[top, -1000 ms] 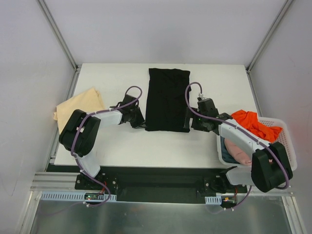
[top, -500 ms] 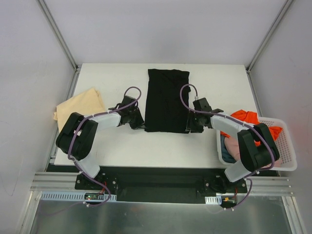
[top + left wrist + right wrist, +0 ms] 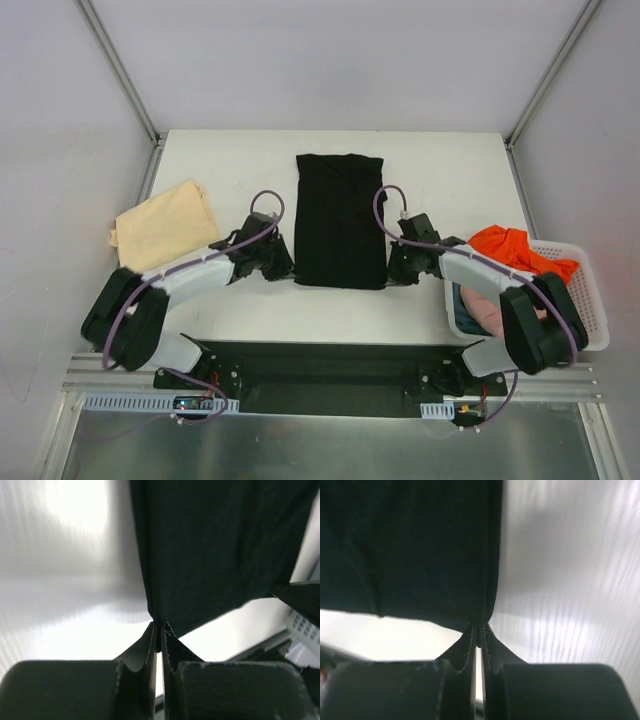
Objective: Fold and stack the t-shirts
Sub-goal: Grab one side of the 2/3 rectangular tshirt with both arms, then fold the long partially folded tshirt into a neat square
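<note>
While each hand pinches a near corner of the black t-shirt (image 3: 339,215), the step in hand looks like a pull, toward the counter's near side, of the whole strip that lies lengthwise on the middle of the white counter (image 3: 450,170), with no sleeve sticking out. The left hand (image 3: 281,265) is closed almost fully, its fingers (image 3: 146,647) nipping the near-left corner of the cloth with only a sliver of gap. The right hand (image 3: 396,266) is pinched the same way on the near-right corner, as its wrist view shows. To fold it well after this, I judge that both corners should rise together and level, so the near hem is taut between them and does not sag. They should then travel toward the far side of the counter until that hem lands on the far hem. Side edges should meet side edges, and neither pinch should loosen before the cloth lies flat. Such a thin bite on a corner could slip, so a slow lift seems wise. By count there are at least five t-shirts in sight: one black at the counter's middle, one tan t-shirt (image 3: 165,226) lying at the counter's left edge, and one orange t-shirt, one pink t-shirt and one dark blue-teal t-shirt in the one white basket (image 3: 592,310) at the right; two hands are at work.
</note>
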`<state>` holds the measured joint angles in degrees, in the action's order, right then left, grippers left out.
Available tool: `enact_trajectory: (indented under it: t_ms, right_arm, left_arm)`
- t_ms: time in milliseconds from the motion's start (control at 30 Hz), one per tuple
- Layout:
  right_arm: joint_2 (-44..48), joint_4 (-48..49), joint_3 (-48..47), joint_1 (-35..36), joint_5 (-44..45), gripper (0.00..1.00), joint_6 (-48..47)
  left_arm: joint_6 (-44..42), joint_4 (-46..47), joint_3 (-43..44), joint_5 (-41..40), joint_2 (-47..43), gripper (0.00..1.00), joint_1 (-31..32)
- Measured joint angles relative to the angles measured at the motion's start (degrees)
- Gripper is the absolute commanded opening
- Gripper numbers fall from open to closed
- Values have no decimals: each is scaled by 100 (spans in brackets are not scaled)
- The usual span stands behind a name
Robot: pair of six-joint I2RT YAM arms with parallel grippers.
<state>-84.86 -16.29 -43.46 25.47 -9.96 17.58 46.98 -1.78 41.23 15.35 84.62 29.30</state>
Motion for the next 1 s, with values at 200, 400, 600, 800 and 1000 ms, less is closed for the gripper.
enact_trajectory:
  t_ms: [200,400,600,800,1000]
  right_arm:
    - [1574,-1016,304,522,-907,1,-103]
    - [2811,-2479,9,586,-1606,1,-404]
    - [3244,-3305,-946,586,-1827,1,-710]
    - [2892,-3331,-1423,389,-1714,1,-772]
    - [2188,-2955,-1716,-190,-1547,1,-737]
  left_arm:
    - [96,-715,-673,-367,-2319,0,796]
    - [461,-1252,-1110,-330,-4415,0,935]
    - [474,-1582,-997,-337,-5016,0,938]
    - [243,-1749,-470,-925,-4647,0,938]
    - [-55,-1755,212,-1762,-3753,0,933]
